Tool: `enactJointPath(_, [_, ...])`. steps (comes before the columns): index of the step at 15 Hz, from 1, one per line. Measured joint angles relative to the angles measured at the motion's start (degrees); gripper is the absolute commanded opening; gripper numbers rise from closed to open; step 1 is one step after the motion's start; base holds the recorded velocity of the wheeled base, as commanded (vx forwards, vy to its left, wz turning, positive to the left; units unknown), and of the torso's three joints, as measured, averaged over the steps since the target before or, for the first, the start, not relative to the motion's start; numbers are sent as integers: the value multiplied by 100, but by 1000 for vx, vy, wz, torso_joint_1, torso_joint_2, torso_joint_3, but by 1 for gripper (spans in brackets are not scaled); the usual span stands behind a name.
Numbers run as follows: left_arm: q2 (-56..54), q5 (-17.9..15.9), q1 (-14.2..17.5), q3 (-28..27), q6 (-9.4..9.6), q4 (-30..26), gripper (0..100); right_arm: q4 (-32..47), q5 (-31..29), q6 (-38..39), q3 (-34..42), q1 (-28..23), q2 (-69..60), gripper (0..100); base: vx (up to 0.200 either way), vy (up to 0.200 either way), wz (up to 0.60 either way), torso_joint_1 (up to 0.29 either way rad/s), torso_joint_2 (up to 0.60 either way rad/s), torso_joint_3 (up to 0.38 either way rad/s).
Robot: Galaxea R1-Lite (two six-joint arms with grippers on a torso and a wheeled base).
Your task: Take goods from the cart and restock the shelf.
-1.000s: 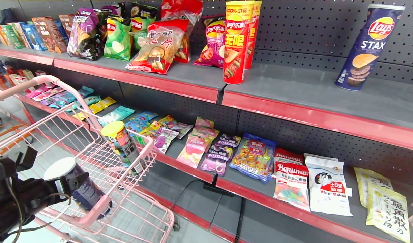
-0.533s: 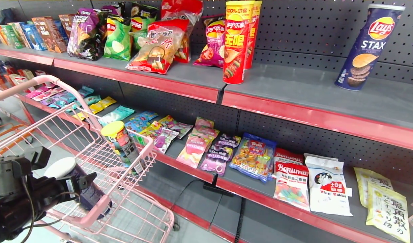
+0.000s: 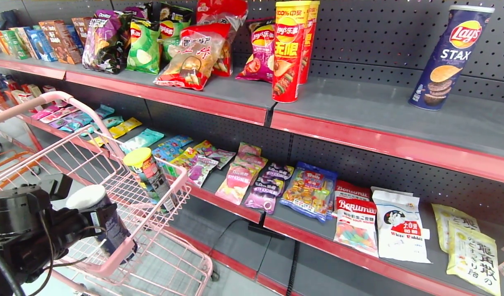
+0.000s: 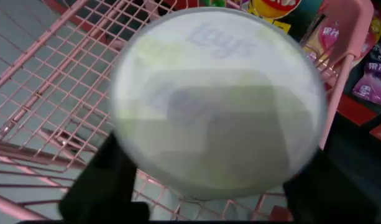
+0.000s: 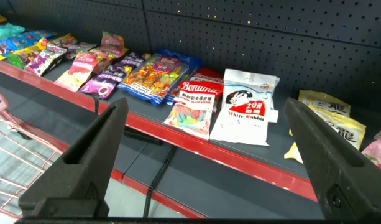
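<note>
My left gripper [image 3: 87,207] is shut around the upper part of a dark blue chips can [image 3: 114,234] with a white lid [image 4: 218,102]. The can stands tilted inside the pink cart [image 3: 112,265], its base low near the cart's front rim. Dark fingers [image 4: 106,180] flank the lid in the left wrist view. A second can with a yellow lid [image 3: 148,174] leans in the cart's far corner. A matching blue can [image 3: 449,61] stands on the upper shelf [image 3: 358,107] at the right. My right gripper [image 5: 206,112] is open and holds nothing, facing the lower shelf's candy bags [image 5: 190,99].
Two red chips cans [image 3: 288,53] and several chip bags [image 3: 190,53] stand on the upper shelf, with bare grey board between the red cans and the blue one. Candy packets [image 3: 309,191] cover the lower shelf. A black cable [image 3: 293,263] hangs below it.
My left gripper has shifted right with the blue can. The can's lid now sits higher and the can stands more upright in the cart.
</note>
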State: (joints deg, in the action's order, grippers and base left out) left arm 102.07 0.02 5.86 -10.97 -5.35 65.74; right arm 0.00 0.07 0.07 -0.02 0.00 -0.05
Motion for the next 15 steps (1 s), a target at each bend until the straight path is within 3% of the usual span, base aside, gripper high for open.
enactJointPath(2, [208, -5, 0, 119, 150, 260, 0, 0, 0, 0, 0, 0, 0, 100, 0, 0, 0, 0, 0, 0])
enactJointPath(10, [0, -34, 15, 23, 172, 95, 0, 0, 9, 13, 2, 0, 0, 100, 0, 0, 0, 0, 0, 0])
enactJointPath(12, [-317, -27, 39, -254, 172, -219, 0, 0, 9, 13, 2, 0, 0, 100, 0, 0, 0, 0, 0, 0])
enactJointPath(15, [-976, -29, 89, -851, 172, -1259, 0, 0, 9, 11, 2, 0, 0, 100, 0, 0, 0, 0, 0, 0])
